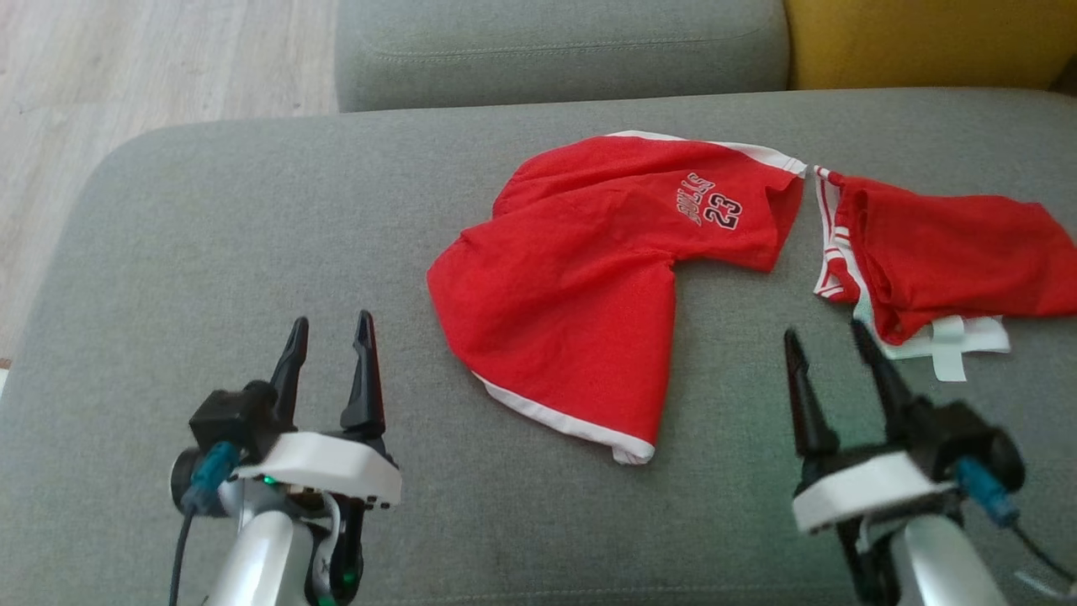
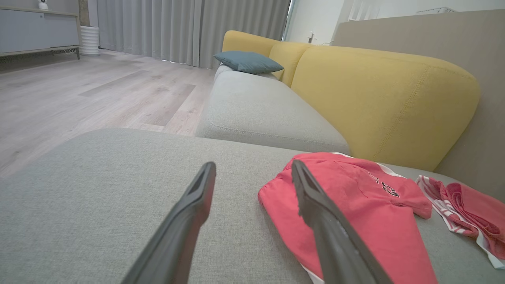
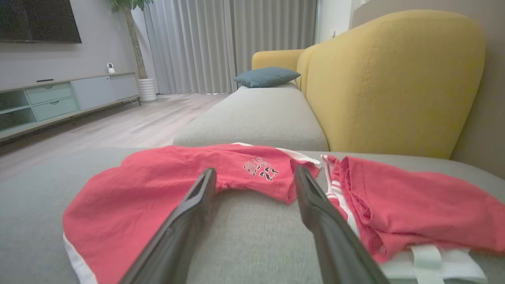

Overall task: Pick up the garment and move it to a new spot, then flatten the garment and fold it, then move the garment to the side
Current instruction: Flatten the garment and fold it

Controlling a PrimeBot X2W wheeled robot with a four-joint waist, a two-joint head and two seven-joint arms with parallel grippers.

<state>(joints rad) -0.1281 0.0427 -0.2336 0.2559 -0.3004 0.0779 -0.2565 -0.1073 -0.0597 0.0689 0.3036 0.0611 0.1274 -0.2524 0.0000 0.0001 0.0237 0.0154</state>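
A red garment (image 1: 589,278) with white trim and "BULLS 23" print lies spread and slightly rumpled on the grey cushion (image 1: 210,252), near its middle. The left wrist view has the garment (image 2: 355,213) at the right, and the right wrist view has the garment (image 3: 158,189) just ahead of the fingers. My left gripper (image 1: 330,330) hovers open to the garment's left, nothing between its fingers. My right gripper (image 1: 824,335) stands open to the garment's right, also empty. Neither touches the cloth.
A second red piece (image 1: 951,252) with white straps lies crumpled at the cushion's right, close to my right gripper. A yellow backrest (image 3: 394,79) rises behind. Another grey seat (image 2: 260,110) with a blue pillow (image 2: 246,62) extends beyond. Wooden floor (image 1: 126,67) lies off the cushion's left edge.
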